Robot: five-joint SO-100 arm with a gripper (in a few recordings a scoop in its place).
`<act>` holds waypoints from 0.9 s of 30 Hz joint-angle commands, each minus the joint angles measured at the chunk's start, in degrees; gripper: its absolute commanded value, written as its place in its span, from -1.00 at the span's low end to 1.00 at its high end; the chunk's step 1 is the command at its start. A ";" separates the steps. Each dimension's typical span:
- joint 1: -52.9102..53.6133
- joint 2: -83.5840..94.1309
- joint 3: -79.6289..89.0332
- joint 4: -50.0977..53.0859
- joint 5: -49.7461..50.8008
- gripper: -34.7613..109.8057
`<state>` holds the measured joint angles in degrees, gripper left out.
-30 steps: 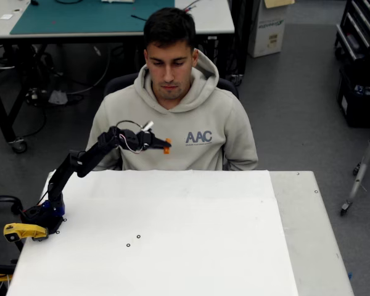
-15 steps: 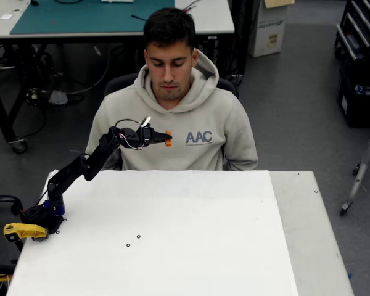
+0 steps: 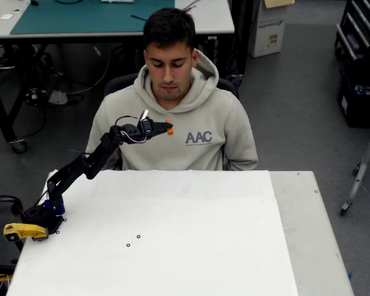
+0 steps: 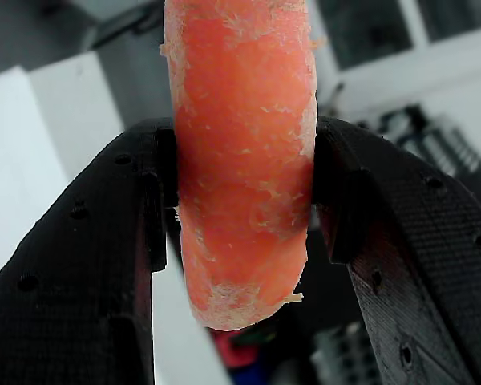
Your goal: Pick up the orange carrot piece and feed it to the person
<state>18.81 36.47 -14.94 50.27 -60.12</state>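
fingers: we see the arm's fingers (image 3: pixel 166 127) clamped on the orange carrot piece (image 3: pixel 169 127) in the overhead view, way up off the table (image 3: pixel 172 246), out past its far edge. Up close in the wrist view the two black fingers (image 4: pixel 88 289) squeeze the carrot from both sides w/ no gap, so def holding it.

carrot: the piece (image 4: pixel 240 160) sits crossways btwn the finger pads in the wrist view, sticking out above and below them. Cut end below the fingers looks pale and a bit rough. In the overhead view we just get a small orange bit poking out at the fingertips.

person: the person (image 3: pixel 172 117) sits right behind the far table edge, facing the fingers, head tipped down. The carrot is in front of the upper chest, just below the chin and a bit left of the "AAC" print (image 3: pixel 198 137) in the overhead view. Can't tell if it touches the hoodie, prob not, looks like it's hanging in front.

arm: black arm (image 3: pixel 80 166) runs from its base at the left table edge, up and right to the fingers. White/red wires loop near the wrist.

other stuff: yellow clamp (image 3: pixel 23 231) by the arm base, well away from the fingers. Green mat (image 3: pixel 86 15) on a desk behind the person.
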 commanded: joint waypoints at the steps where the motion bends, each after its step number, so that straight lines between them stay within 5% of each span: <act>1: 0.18 -0.79 -3.16 -11.87 -8.26 -0.56; 11: -3.87 -2.81 2.29 -37.18 -14.50 -0.56; 27: -8.61 6.15 14.33 -54.76 -13.80 -0.56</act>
<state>10.11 30.76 0.18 -0.53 -73.21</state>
